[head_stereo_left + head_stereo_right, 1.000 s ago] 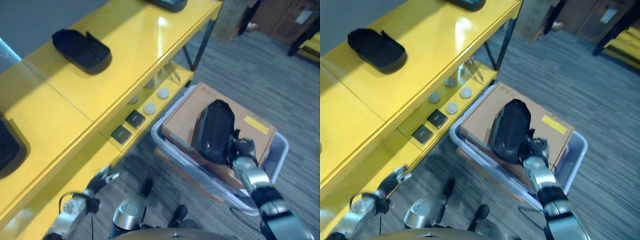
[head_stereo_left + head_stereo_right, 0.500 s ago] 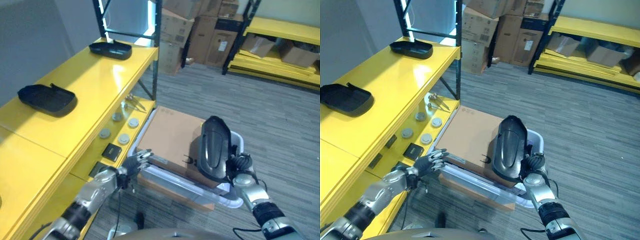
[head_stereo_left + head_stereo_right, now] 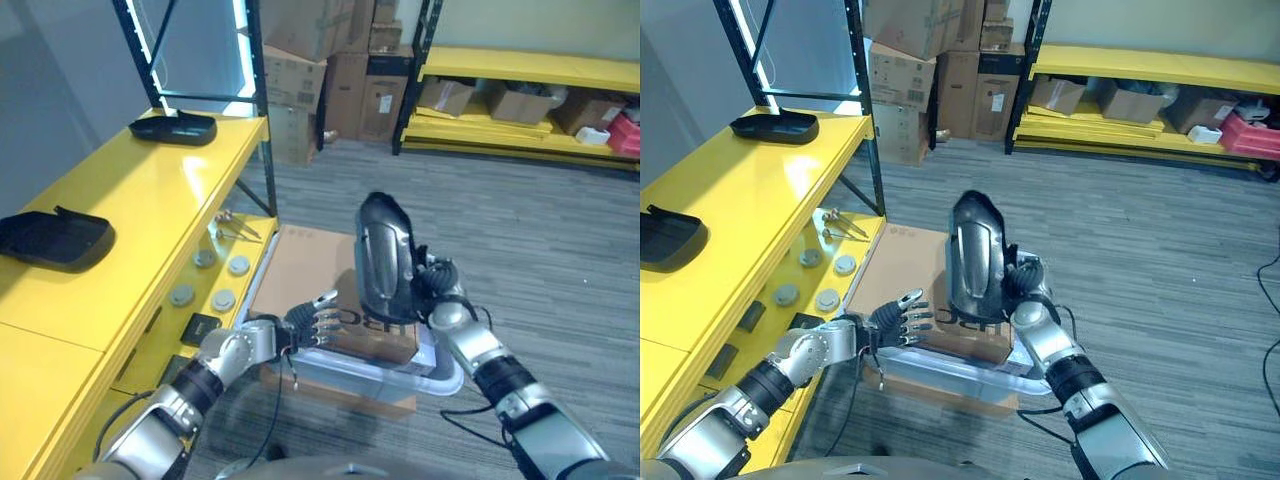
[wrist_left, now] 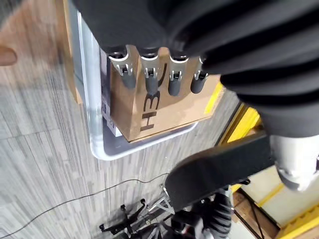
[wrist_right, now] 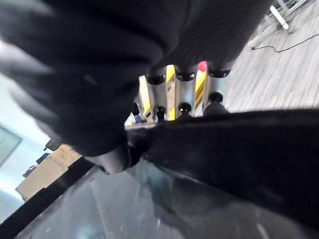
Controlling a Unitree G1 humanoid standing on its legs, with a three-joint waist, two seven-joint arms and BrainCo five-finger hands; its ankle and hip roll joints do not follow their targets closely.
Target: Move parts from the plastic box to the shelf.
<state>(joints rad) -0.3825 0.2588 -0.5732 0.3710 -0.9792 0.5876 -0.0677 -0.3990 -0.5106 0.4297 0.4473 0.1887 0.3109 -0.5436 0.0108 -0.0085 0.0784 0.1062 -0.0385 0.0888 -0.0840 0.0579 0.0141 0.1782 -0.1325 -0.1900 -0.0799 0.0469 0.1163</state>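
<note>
My right hand (image 3: 437, 292) is shut on a long black curved part (image 3: 385, 258), holding it upright above the cardboard box (image 3: 300, 272) that lies in the clear plastic box (image 3: 441, 377). In the right wrist view my fingers (image 5: 184, 94) curl over the part's dark edge (image 5: 224, 149). My left hand (image 3: 312, 325) is open, its fingers (image 4: 149, 74) straight and spread in the air above the cardboard box. The yellow shelf (image 3: 150, 190) stands to the left.
Two black parts (image 3: 55, 237) (image 3: 172, 127) lie on the shelf's top board. Small round discs (image 3: 210, 281) and dark squares sit on its lower board. Stacked cartons (image 3: 300, 70) and another yellow rack (image 3: 520, 72) stand behind, across grey carpet.
The camera has tilted up. My right hand has raised the black part off the cardboard box and stood it upright. My left hand has come in from the shelf side to the box.
</note>
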